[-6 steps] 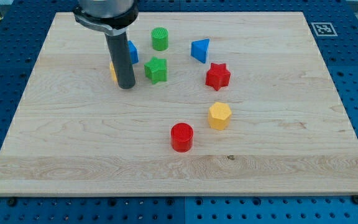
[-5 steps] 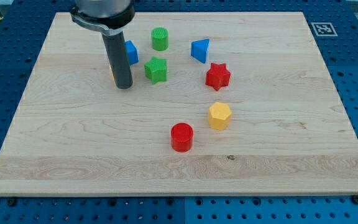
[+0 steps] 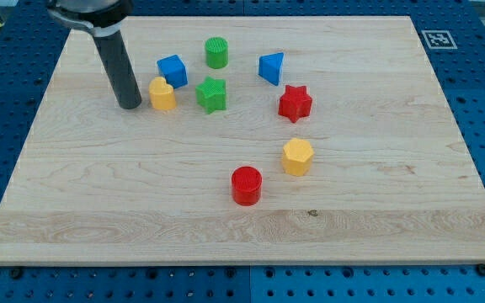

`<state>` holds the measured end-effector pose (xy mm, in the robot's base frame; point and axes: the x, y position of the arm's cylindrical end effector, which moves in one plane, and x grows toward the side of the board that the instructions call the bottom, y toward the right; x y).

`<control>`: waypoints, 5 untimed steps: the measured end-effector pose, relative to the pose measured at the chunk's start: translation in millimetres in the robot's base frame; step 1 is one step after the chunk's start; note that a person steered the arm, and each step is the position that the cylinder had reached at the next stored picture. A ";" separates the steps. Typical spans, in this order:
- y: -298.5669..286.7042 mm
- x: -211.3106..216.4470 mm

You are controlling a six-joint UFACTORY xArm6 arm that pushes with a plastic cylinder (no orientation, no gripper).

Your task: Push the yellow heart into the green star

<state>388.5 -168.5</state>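
The yellow heart (image 3: 162, 94) lies on the wooden board (image 3: 242, 227) in the upper left part of the view. The green star (image 3: 211, 94) lies just to its right, with a small gap between them. My tip (image 3: 130, 104) rests on the board just left of the yellow heart, a short gap away. The rod rises from it toward the view's top left.
A blue cube (image 3: 173, 70) sits just above the heart. A green cylinder (image 3: 216, 52), a blue triangle (image 3: 271, 67) and a red star (image 3: 295, 103) lie further right. A yellow hexagon (image 3: 297, 156) and a red cylinder (image 3: 246, 185) lie lower down.
My tip has moved left, from in front of the yellow heart to its left side. The heart, hidden before, now shows fully. The blocks have not moved.
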 end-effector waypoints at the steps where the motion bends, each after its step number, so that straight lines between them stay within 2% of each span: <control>1: 4.4 -8.0; 3: 15.6 -8.0; 5: 65.9 -8.0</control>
